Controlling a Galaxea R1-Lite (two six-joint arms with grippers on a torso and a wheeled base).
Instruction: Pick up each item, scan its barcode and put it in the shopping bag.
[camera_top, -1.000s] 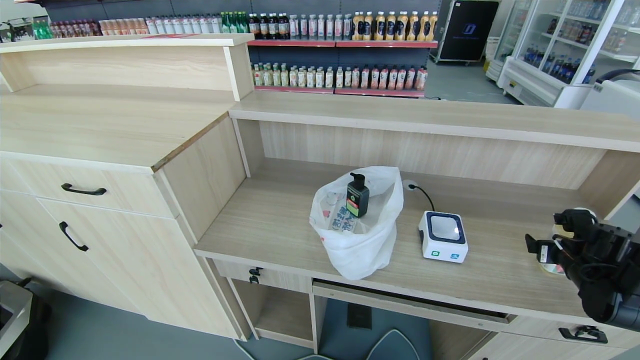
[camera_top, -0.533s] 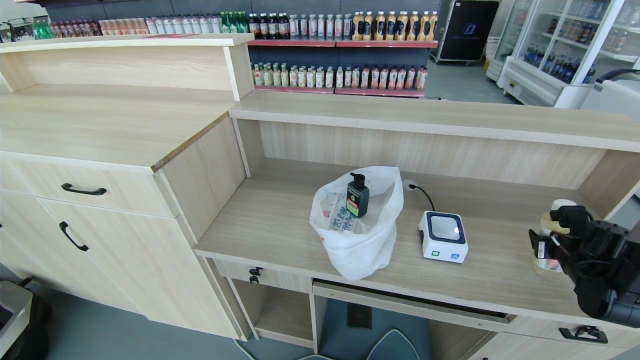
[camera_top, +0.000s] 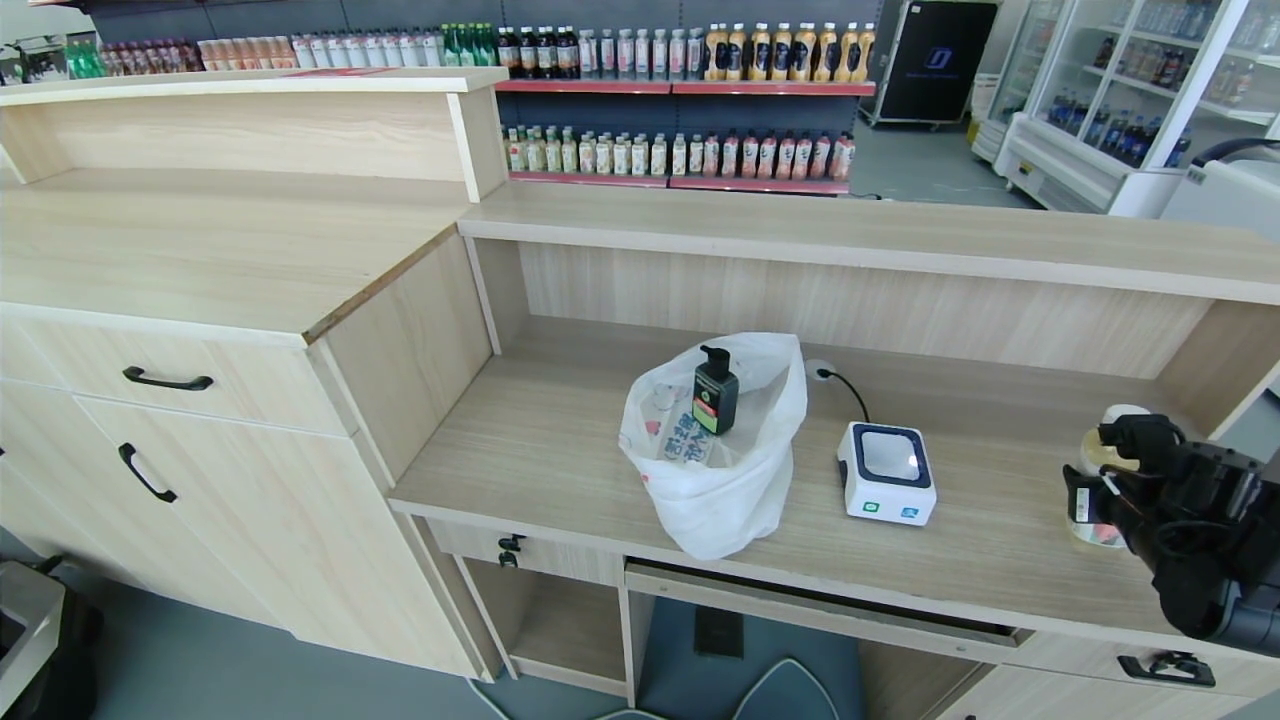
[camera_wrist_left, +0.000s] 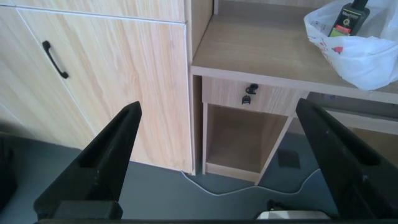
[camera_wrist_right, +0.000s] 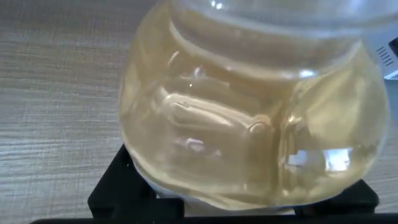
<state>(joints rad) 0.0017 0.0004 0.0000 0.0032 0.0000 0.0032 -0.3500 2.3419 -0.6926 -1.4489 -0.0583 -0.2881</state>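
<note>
Shop shelves lined with bottled drinks (camera_top: 680, 52) ran along the back of the room, with a glass-door fridge (camera_top: 1120, 90) at the far right. In front stood a pale wooden checkout counter (camera_top: 560, 440). Near the middle of its lower worktop sat a white plastic shopping bag (camera_top: 720, 490), its mouth open. A black pump bottle (camera_top: 715, 395) stood upright inside it.

Just beside the bag, toward the robot's right, lay a small white scanner (camera_top: 885, 475) with a dark glass top. A black cable (camera_top: 848, 390) ran from behind it to the back of the worktop.

At the worktop's far right, well apart from the scanner, the right gripper (camera_top: 1108, 470) was closed around a clear bottle of pale yellow liquid (camera_top: 1092, 455) with a white cap. The right wrist view showed the bottle's rounded body (camera_wrist_right: 249, 118) close up, over the wood grain. Whether it rested on the worktop or hung just above could not be told.

The left gripper (camera_wrist_left: 217, 106) hung low in front of the counter's cabinet doors (camera_wrist_left: 112, 74), its claw spread wide and holding nothing.
</note>
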